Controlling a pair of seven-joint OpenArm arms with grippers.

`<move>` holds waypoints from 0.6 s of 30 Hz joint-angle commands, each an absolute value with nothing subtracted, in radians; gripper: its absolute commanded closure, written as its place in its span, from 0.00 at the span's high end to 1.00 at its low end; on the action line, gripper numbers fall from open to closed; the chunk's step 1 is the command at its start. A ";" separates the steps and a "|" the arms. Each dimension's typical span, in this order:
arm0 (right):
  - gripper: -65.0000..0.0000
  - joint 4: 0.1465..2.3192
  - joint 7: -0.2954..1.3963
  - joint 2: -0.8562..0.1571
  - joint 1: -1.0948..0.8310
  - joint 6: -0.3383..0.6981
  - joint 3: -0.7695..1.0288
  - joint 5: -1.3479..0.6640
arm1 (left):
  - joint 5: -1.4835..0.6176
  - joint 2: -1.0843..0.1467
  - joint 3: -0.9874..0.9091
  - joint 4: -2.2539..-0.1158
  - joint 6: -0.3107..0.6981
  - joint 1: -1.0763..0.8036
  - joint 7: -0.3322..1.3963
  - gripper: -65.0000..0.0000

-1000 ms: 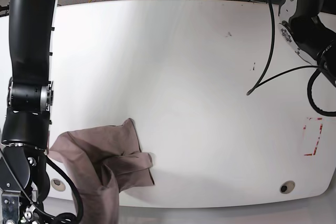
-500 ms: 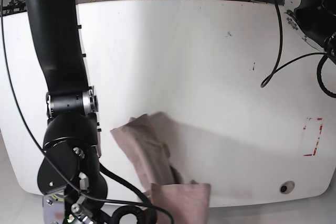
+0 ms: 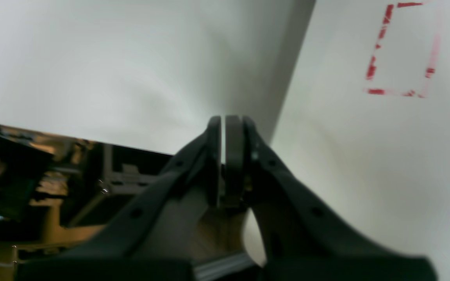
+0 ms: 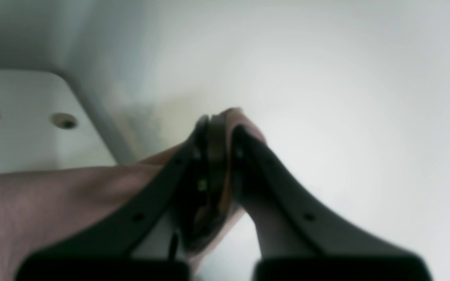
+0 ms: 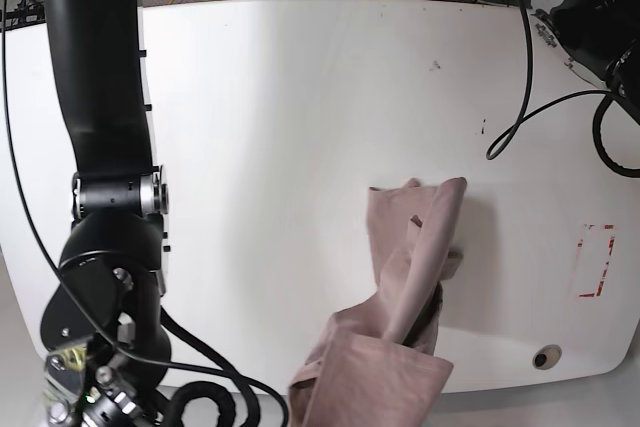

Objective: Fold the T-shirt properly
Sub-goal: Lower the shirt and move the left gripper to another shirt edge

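Note:
The pinkish-brown T-shirt (image 5: 410, 247) hangs bunched in a long strip over the white table (image 5: 300, 97), right of centre. Its end nearest the camera is held up high by my right gripper. In the right wrist view my right gripper (image 4: 221, 127) is shut on a fold of the shirt (image 4: 53, 195), held above the table. In the base view that gripper is hidden; only its black arm (image 5: 100, 147) shows at the left. My left gripper (image 3: 224, 121) is shut and empty, over the table's edge near the red mark (image 3: 400, 50). It is out of the base view.
A red dashed rectangle (image 5: 597, 260) and a small round hole (image 5: 545, 356) mark the table's front right corner. A black cable (image 5: 520, 97) hangs over the table's right part from the left arm's base (image 5: 600, 7). Cables and equipment lie beyond the far edge.
The shirt has been carried through the air from the table's front left corner rightward to right of centre. The arm on the left of the base view swung with it.

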State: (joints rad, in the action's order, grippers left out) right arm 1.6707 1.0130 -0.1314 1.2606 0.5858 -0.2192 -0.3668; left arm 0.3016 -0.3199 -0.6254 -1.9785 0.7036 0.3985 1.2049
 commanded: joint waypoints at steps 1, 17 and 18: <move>0.00 1.744 0.983 -0.156 1.306 0.579 -0.208 -0.369 | 0.294 -0.315 -0.582 -1.988 0.698 0.418 1.185 0.12; 0.00 1.888 0.978 -0.191 0.984 0.578 -0.079 -0.360 | 0.297 -0.081 -0.334 -1.902 0.698 0.197 0.989 0.54; 0.00 1.888 0.978 -0.191 0.967 0.578 -0.070 -0.360 | 0.298 -0.058 -0.321 -1.880 0.698 0.185 0.972 0.54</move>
State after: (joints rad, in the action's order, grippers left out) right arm 1.8774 1.0138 -0.1936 0.9455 0.5808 -0.0807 -0.3485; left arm 0.2897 -0.0669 -0.3275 -1.8946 0.7044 0.1776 0.9958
